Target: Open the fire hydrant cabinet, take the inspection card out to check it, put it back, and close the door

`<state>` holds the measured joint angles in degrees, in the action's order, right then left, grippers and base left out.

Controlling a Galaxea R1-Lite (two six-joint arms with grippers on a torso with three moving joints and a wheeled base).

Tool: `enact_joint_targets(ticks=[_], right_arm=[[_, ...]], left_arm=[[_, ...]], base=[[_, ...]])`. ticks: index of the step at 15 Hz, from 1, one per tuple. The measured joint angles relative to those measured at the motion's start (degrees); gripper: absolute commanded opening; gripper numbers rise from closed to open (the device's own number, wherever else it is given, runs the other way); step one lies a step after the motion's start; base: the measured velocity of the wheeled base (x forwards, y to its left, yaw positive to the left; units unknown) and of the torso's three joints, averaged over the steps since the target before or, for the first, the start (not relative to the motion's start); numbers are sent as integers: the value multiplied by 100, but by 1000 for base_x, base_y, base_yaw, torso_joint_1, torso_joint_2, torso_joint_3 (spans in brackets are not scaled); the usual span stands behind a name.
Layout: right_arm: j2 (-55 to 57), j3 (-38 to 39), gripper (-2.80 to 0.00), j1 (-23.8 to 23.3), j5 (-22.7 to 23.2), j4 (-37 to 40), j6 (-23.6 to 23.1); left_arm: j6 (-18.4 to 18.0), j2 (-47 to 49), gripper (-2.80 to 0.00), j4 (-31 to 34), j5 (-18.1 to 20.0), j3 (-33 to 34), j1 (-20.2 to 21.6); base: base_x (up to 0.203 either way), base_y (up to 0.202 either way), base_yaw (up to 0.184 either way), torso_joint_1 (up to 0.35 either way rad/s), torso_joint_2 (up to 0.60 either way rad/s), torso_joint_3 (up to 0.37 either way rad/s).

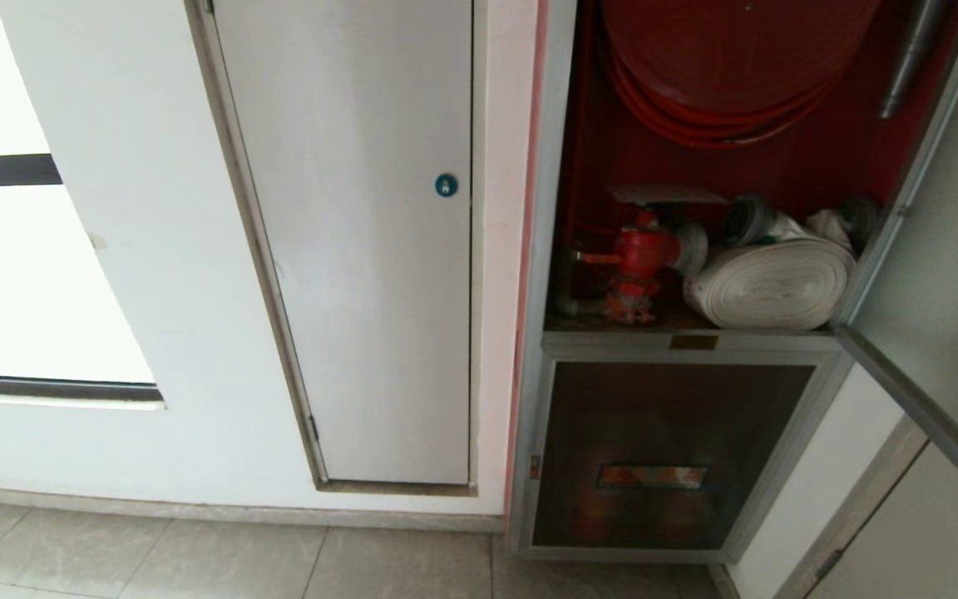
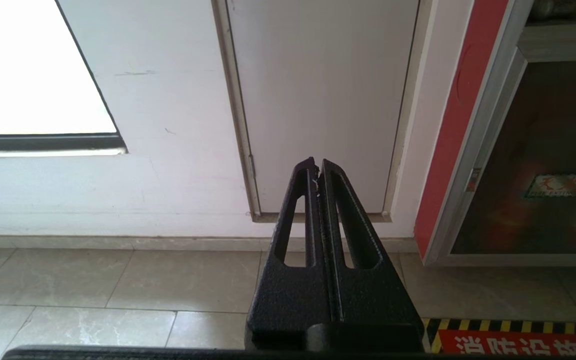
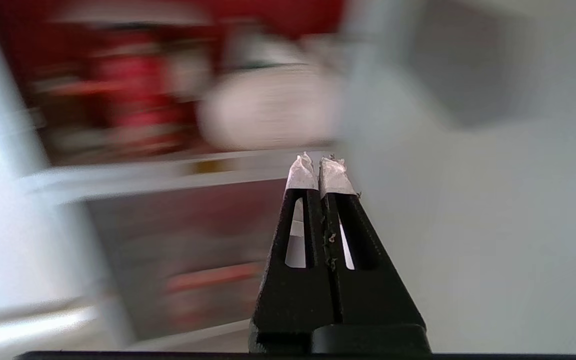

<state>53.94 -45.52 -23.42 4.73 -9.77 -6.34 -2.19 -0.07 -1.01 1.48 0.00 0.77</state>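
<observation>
Cabinet: while its door (image 1: 936,274) stands swung wide to the right, the cabinet (image 1: 547,249) shows its red inside, framed in silver.
Edges: the door's lower rail (image 1: 920,408) juts out at the right; the sill (image 1: 687,341) divides the open bay from the lower dark panel (image 1: 662,457).
Open room: bare floor tiles (image 1: 196,549) lie before the white door (image 1: 354,249) and the cabinet.
Inside: reel (image 1: 720,66) above; valve (image 1: 641,258) left, rolled hose (image 1: 770,287) right.
Card: a pale flat sheet (image 1: 670,194) lies above the valve; print unreadable.
Writing: an orange label (image 1: 652,477) on the lower panel, a floor sign (image 2: 513,345) with Chinese characters, the latter legible.
Right pincer (image 3: 320,162): pressed together, empty, white-taped tips aimed toward the sill just below the hose, apart from the sheet.
Left pincer (image 2: 317,167): pressed together, empty, low before the white door.
</observation>
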Motion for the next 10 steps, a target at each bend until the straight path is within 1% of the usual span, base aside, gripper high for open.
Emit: enact_joint_targets(ticks=[2, 4, 5, 7, 8, 10], right_arm=[[-300, 315, -280, 670, 127, 7, 26], [-746, 663, -280, 1160, 161, 16, 27], [-1000, 824, -280, 1301, 170, 24, 22], [-1524, 1058, -280, 1426, 267, 36, 12], [-1801, 1142, -280, 1455, 438, 101, 11], [-2366, 1242, -280, 1478, 1094, 637, 1]], left_arm=[[0, 0, -280, 0, 0, 0, 0], [0, 0, -280, 2, 1, 0, 0], [0, 0, -280, 2, 0, 0, 0], [0, 0, -280, 2, 0, 0, 0], [0, 0, -280, 2, 0, 0, 0], [-1, 0, -280, 2, 0, 0, 0]], base=[[0, 0, 0, 0, 0, 0], [0, 0, 0, 0, 0, 0], [0, 0, 0, 0, 0, 0], [0, 0, 0, 0, 0, 0], [0, 0, 0, 0, 0, 0], [0, 0, 0, 0, 0, 0]])
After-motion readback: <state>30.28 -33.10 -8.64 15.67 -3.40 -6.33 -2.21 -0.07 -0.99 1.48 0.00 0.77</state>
